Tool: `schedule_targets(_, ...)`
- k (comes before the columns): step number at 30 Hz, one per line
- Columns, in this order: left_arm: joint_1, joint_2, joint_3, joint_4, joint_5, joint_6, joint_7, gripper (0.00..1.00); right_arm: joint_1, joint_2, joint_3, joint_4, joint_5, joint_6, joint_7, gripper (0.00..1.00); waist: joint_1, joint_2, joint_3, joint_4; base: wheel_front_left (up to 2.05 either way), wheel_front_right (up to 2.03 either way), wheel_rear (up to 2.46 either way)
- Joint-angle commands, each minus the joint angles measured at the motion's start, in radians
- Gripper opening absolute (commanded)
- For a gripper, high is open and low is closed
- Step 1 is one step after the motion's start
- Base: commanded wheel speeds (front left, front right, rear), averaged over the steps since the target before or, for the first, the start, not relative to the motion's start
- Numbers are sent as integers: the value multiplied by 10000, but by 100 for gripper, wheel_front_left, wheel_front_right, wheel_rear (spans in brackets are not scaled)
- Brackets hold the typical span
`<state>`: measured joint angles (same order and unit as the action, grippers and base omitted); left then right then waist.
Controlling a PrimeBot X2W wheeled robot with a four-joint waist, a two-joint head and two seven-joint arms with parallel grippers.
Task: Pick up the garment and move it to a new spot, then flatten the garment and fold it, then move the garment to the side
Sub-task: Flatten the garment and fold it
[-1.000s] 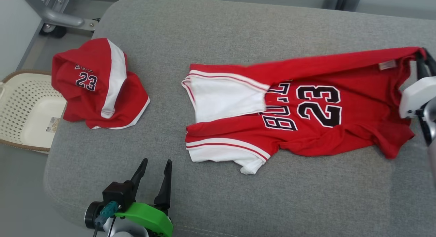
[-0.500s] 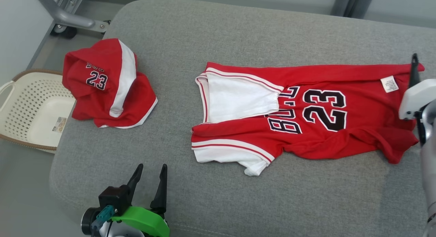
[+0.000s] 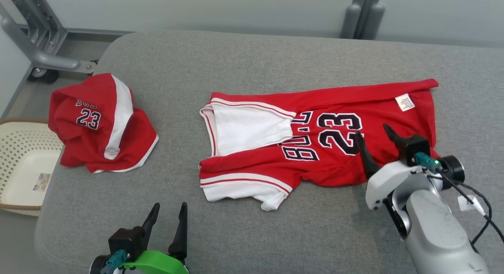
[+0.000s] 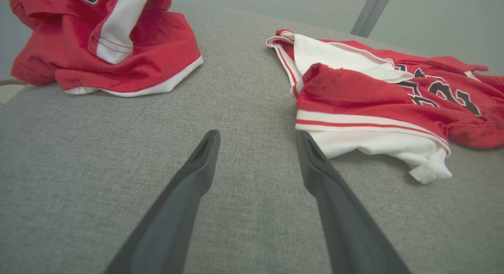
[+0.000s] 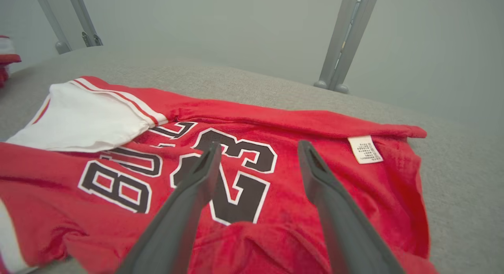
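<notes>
The garment (image 3: 354,104) is a red jersey with white sleeves and a black 23, lying spread sideways on the grey cushion (image 3: 236,57), its white label at the far right corner. My right gripper (image 3: 372,130) hovers open over the jersey's near right part, holding nothing. In the right wrist view the right gripper (image 5: 256,144) points across the number on the garment (image 5: 354,195). My left gripper (image 3: 170,205) is open at the cushion's near left. The left wrist view shows the left gripper (image 4: 258,134) over bare cushion, just left of a sleeve of the garment (image 4: 354,93).
A second red garment (image 3: 102,124) lies bunched at the cushion's left end. A cream perforated basket (image 3: 19,148) sits on the floor beyond that end. A grey metal frame (image 3: 39,49) stands at the far left, and grey posts (image 3: 360,14) behind the cushion.
My right gripper has opened, let go of the garment's right edge and drawn back over its near right part. The lifted far edge now lies flat. The camera has shifted.
</notes>
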<state>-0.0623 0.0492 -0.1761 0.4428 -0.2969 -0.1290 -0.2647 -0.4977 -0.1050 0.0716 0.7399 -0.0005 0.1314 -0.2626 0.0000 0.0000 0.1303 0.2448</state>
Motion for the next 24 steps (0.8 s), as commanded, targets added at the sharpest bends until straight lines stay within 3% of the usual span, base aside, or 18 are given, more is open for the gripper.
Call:
schedule_targets(1,196,28,43,21,11,-28,8,100,371,-70,190,-128,257,-13,-27,100,0,0,-395,-382,0,0,0)
schedule_targets(7,384,28,98,16,103,-29,8,100,1611,-244,364,-525,952,-13,-27,100,0,0,-666,-629,0,0,0)
schedule_targets(15,670,28,123,16,164,-30,8,100,2839,-494,-551,-814,1265,-12,-30,100,0,0,-820,-839,0,0,0)
schedule_targets(24,563,29,3,47,155,-31,8,100,2547,-331,-871,-311,1356,-12,-30,100,0,0,-722,-725,0,0,0)
